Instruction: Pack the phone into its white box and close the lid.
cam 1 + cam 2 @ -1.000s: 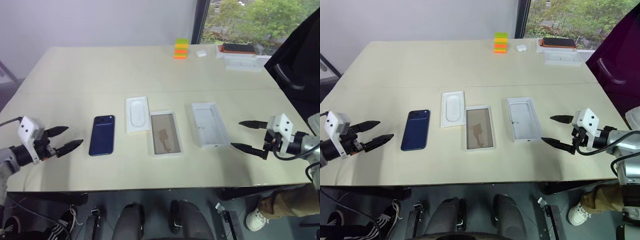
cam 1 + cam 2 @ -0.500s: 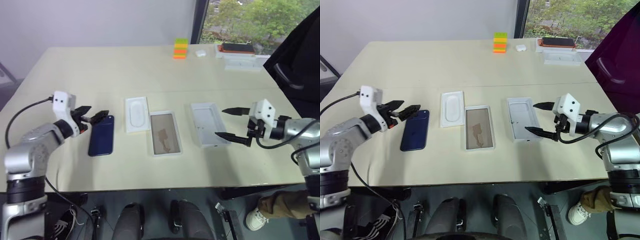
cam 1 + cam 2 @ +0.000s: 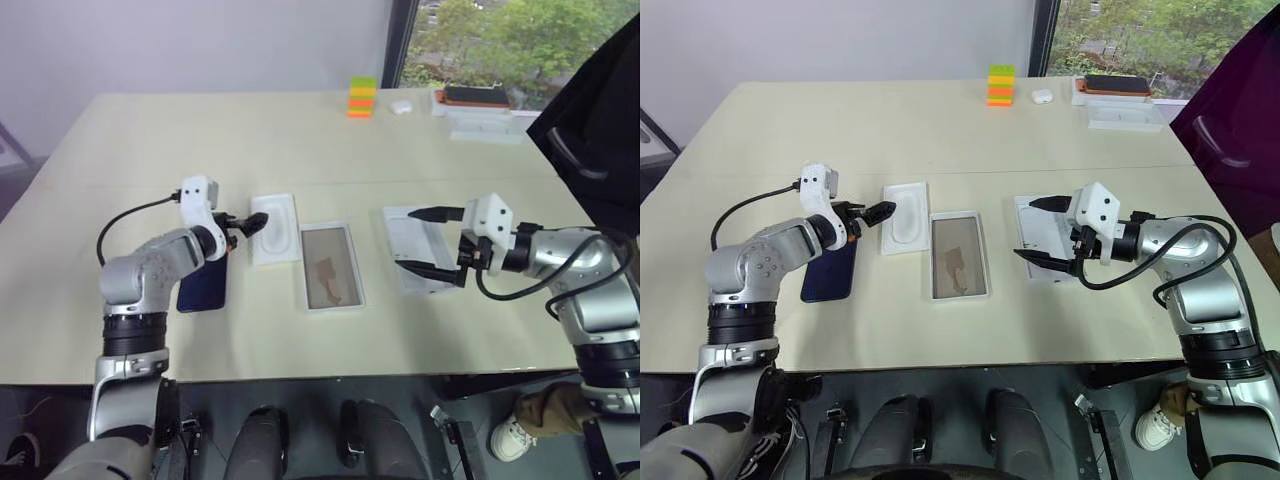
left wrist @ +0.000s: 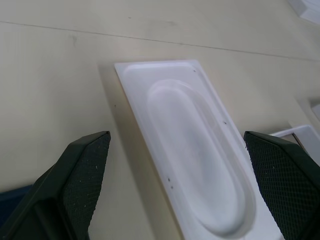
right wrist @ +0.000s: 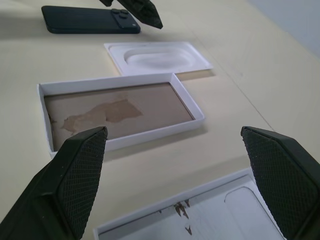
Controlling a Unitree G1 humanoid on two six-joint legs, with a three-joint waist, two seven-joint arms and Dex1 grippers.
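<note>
The phone (image 3: 830, 268) lies on the tabletop (image 3: 940, 130), partly under the left arm. The left hand (image 3: 872, 213), fingers apart, hovers at the insert (image 3: 905, 216), perhaps risking grabbing it. The right hand (image 3: 1042, 229) gapes over the lid (image 3: 1040, 215).

The desk (image 3: 150, 150) is seen as a smooth, matt cream laminate. The phone (image 5: 90, 26) is finished in dark, smooth, faintly glossy material. The white box (image 5: 120, 112) appears as matt cardboard with a patchy tan floor. The insert (image 4: 195, 150) is moulded matt, possibly pulp or plastic. The black fingers (image 5: 75, 175) are given a cross-hatched, rubbery-looking texture.
</note>
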